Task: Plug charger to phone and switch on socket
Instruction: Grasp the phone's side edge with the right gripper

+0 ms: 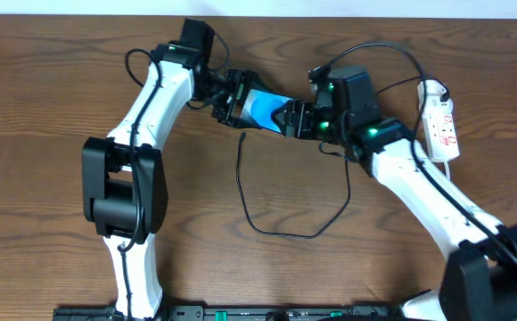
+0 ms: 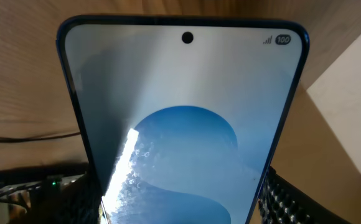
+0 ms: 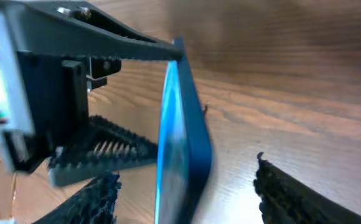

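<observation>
Blue-screened phone clamped in the left end effector; right end effector spread wide about its far end.

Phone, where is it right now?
In the overhead view the phone is near the top middle of the table, held by the left gripper, with the right gripper at its other end.

We read only "100", in a small pill badge at the top right corner of the phone screen (signal bars beside it); the socket markings are illegible.
</observation>
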Controlling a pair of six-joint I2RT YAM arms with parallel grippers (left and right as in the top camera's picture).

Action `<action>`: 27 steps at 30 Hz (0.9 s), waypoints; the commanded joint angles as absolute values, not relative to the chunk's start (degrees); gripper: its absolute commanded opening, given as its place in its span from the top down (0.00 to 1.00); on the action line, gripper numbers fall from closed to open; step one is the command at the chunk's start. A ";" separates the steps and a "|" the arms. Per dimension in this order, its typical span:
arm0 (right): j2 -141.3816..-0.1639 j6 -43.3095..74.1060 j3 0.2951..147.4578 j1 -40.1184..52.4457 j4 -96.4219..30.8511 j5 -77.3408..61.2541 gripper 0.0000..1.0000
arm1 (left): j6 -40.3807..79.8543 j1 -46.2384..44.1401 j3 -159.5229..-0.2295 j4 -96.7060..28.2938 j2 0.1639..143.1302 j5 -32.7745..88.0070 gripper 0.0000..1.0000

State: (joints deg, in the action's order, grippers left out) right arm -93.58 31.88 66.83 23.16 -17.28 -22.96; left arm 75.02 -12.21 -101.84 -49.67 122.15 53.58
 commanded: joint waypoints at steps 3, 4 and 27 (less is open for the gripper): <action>-96.75 33.89 68.03 24.71 -14.13 -22.35 0.36 | 75.75 -14.26 -102.28 -49.76 121.30 54.33 0.42; -97.19 33.89 68.03 24.84 -13.72 -22.35 0.36 | 75.75 -14.59 -102.28 -49.78 121.30 54.33 0.42; -99.35 35.11 68.03 24.84 -13.06 -20.91 0.79 | 75.29 -15.57 -102.26 -49.78 121.30 54.33 0.42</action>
